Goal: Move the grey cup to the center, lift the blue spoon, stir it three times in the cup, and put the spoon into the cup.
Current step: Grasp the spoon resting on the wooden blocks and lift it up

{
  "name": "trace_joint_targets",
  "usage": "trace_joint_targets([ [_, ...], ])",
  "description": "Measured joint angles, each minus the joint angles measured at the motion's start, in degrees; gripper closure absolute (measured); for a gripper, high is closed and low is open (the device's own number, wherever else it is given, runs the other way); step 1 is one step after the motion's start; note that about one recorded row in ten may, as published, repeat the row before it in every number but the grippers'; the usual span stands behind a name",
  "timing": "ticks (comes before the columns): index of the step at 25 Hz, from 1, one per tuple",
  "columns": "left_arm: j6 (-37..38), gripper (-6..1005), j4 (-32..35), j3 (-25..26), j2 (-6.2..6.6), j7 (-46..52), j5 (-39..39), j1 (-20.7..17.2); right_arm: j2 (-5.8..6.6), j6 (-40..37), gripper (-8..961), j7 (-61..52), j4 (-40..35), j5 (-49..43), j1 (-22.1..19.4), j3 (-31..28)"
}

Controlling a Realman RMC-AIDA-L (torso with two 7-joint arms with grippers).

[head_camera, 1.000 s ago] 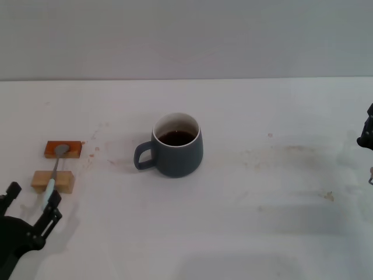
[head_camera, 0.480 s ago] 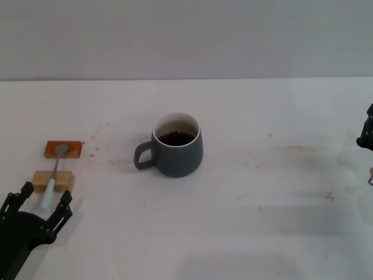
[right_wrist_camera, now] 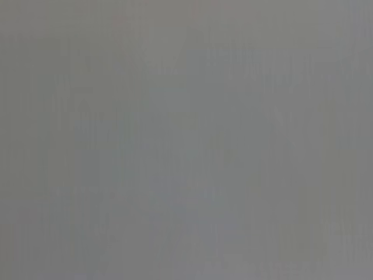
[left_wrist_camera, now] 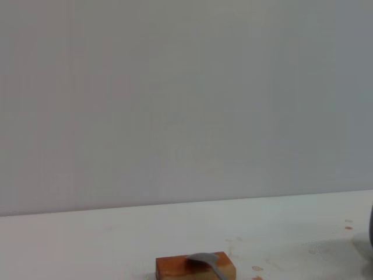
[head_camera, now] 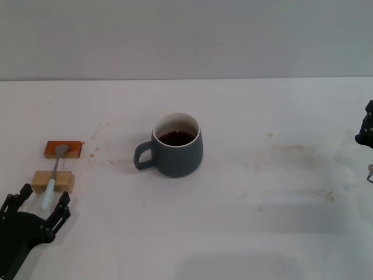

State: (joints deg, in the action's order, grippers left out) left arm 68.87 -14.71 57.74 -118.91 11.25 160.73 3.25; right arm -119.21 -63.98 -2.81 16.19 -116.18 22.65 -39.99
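Grey cup [head_camera: 177, 146], rounded dark slate ceramic mug with white interior and dark brown liquid, sits upright mid-table on the white tabletop [head_camera: 262, 204], loop handle pointing left. Only the head view shows it whole; left wrist view catches just a dark sliver at its edge. Left wrist view mostly shows the blank grey wall, plus the orange-brown block [left_wrist_camera: 195, 267] with the spoon's metal bowl on it. Right wrist view is flat grey, nothing readable.

Blue spoon [head_camera: 53, 175], slim teaspoon with pale blue handle and grey metal bowl, lies far left of the cup, well apart from it. Bowl rests on the orange-brown block [head_camera: 63, 149], handle crosses the pale tan wooden block [head_camera: 52, 181] on the near side. Nothing between spoon and cup but faint brown stains.

Left gripper [head_camera: 41, 203], black, fingers spread apart, empty, straddles the near tip of the spoon handle; contact not discernible. Right gripper [head_camera: 366, 131] is at the far right edge, mostly cut off; finger state can't be told.
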Motion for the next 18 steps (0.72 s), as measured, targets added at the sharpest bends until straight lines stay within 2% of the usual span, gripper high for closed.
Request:
trace_joint_targets([
  [18, -1.7, 184, -0.4, -0.5, -0.09, 0.0, -0.1, 0.9, 0.04, 0.0, 955, 0.0, -0.3, 0.0, 0.2, 0.0],
])
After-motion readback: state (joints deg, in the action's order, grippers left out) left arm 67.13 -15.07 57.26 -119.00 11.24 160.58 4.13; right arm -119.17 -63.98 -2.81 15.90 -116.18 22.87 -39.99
